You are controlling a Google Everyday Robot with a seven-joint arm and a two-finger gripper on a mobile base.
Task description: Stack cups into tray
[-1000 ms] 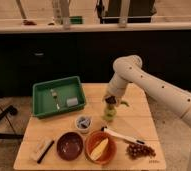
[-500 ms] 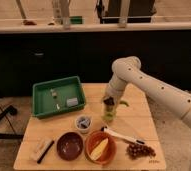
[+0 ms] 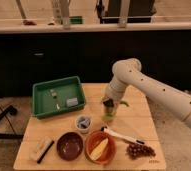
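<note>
Yellow-green cup (image 3: 108, 118) under gripper (image 3: 109, 104), right of green tray (image 3: 37, 102); table-corner print (image 3: 149, 161) illegible.

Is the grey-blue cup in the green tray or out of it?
Out: the grey-blue cup stands on the table in front of the green tray. The gripper is down at the yellow-green cup.

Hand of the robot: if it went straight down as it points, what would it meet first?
Probably the pale yellow-green cup standing on the table right beneath the hand, though how close they are is unclear.
</note>
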